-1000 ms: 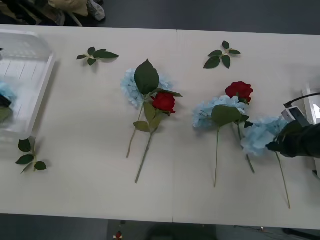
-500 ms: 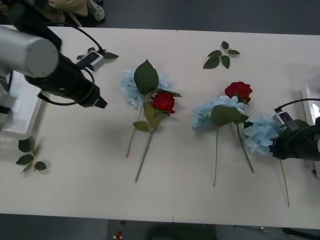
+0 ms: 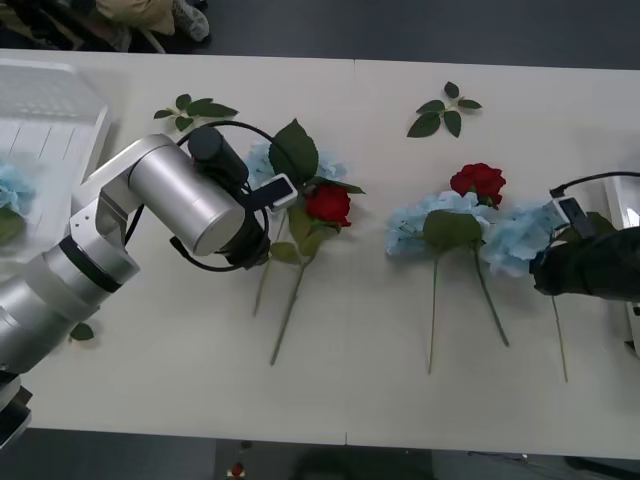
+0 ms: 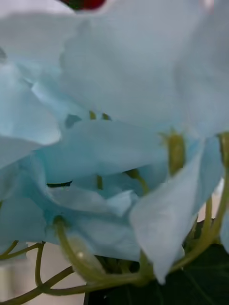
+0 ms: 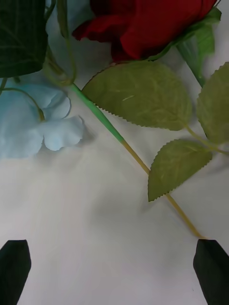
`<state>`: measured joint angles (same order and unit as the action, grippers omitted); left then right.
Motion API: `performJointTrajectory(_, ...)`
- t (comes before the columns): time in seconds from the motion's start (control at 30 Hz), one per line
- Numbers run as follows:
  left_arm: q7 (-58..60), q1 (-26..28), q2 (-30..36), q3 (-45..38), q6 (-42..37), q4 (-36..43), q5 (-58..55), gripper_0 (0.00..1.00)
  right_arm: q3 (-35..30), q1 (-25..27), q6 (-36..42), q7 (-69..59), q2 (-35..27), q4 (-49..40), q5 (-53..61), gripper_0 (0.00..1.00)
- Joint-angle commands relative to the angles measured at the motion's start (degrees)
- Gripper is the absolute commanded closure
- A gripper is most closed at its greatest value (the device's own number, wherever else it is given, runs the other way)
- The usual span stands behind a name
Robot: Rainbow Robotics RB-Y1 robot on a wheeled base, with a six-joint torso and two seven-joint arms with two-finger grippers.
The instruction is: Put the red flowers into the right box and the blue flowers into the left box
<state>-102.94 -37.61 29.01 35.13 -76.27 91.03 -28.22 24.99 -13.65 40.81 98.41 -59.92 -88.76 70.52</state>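
A white table [image 3: 350, 380] holds artificial flowers. The left gripper [image 5: 113, 267] hovers over the left pair: a red rose [image 3: 327, 204] lying against a pale blue hydrangea cluster [image 3: 262, 172]. Its 2 black fingers [image 5: 14, 267] stand wide apart and empty.

The right gripper [image 3: 545, 275] sits at the table's right edge, against another blue hydrangea cluster [image 3: 515, 240]; it is shut on the stem. A second red rose [image 3: 478, 181] and a third blue cluster [image 3: 415, 225] lie between. The slotted left box [image 3: 55, 150] stands far left, a blue bloom [image 3: 12, 190] inside; the right box's rim [image 3: 625, 215] shows far right.

These flowers look light and soft; petals would crush, so the thin, stiffer stem seems the best hold.

The left wrist view shows the rose stem [image 5: 109, 128] and serrated leaves [image 5: 138, 95] lying ahead of the open fingers.
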Motion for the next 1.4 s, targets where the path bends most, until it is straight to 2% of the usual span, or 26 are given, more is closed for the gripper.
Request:
performJointTrajectory(0.03,4.2,-1.6,-1.9,-1.3,4.7,-3.9,-2.0,0.00,-8.6,6.7,0.6,10.0,-3.5,-8.1,10.3,1.00)
performJointTrajectory(0.1,4.2,-1.6,-2.7,-1.1,8.8,-7.1,-2.5,0.00,-14.3,10.7,2.3,16.8,-3.4,-10.6,20.5,1.00)
performJointTrajectory(0.2,4.2,-1.6,-3.6,-0.9,12.8,-10.1,-2.9,0.00,-20.6,14.2,5.0,26.5,-2.6,-12.1,29.2,1.00)
performJointTrajectory(0.3,4.2,-1.6,-4.5,-0.9,18.0,-13.9,-3.4,0.00,-28.8,17.2,11.1,40.0,1.2,-12.3,40.3,1.00)
performJointTrajectory(0.4,4.3,-1.6,-4.9,-0.9,21.2,-15.7,-3.8,0.00,-33.5,17.3,16.0,47.5,5.4,-12.6,43.4,1.00)
performJointTrajectory(0.47,4.2,-1.6,-5.1,-0.9,21.9,-16.0,-3.8,0.04,-35.6,16.9,18.0,50.0,8.0,-12.8,43.8,1.00)
performJointTrajectory(0.5,4.2,-1.6,-5.3,-0.8,22.0,-16.1,-3.8,0.25,-37.6,15.6,20.4,52.5,11.0,-13.4,43.9,1.00)
performJointTrajectory(0.57,4.2,-1.6,-5.4,-0.5,22.0,-16.1,-3.7,0.52,-38.4,13.9,22.2,54.3,13.5,-13.5,43.9,1.00)
performJointTrajectory(0.6,4.3,-1.6,-5.3,-0.2,21.9,-16.1,-3.7,0.72,-38.8,12.5,23.5,55.1,15.4,-13.4,43.9,1.00)
performJointTrajectory(0.63,4.3,-1.6,-5.3,-0.2,21.9,-16.1,-3.7,0.72,-38.8,12.5,23.5,55.1,15.4,-13.4,43.9,1.00)
performJointTrajectory(0.67,4.4,-1.6,-5.3,-0.1,21.9,-16.2,-3.5,1.00,-39.4,10.3,25.2,56.6,18.5,-12.9,43.8,1.00)
performJointTrajectory(0.97,4.6,-1.5,-4.8,-0.1,21.9,-16.3,-3.3,1.00,-41.9,2.2,35.0,56.6,31.4,-6.7,43.9,1.00)
performJointTrajectory(1.03,4.9,-1.6,-4.4,-0.2,22.0,-16.2,-3.3,1.00,-42.0,1.3,36.0,56.6,32.5,-5.6,43.9,1.00)
performJointTrajectory(1.17,5.5,-1.5,-2.2,-3.8,20.1,-12.5,-3.1,1.00,-42.2,-1.8,38.7,56.6,36.8,-2.7,44.4,1.00)
performJointTrajectory(1.3,5.4,-1.5,0.8,-9.9,10.4,-4.6,-1.0,1.00,-42.2,-4.2,40.5,56.6,38.9,0.4,44.3,1.00)
performJointTrajectory(1.4,1.6,-1.5,4.6,-18.3,-6.3,6.5,5.6,1.00,-41.9,-6.4,41.6,56.6,39.4,3.7,44.3,1.00)
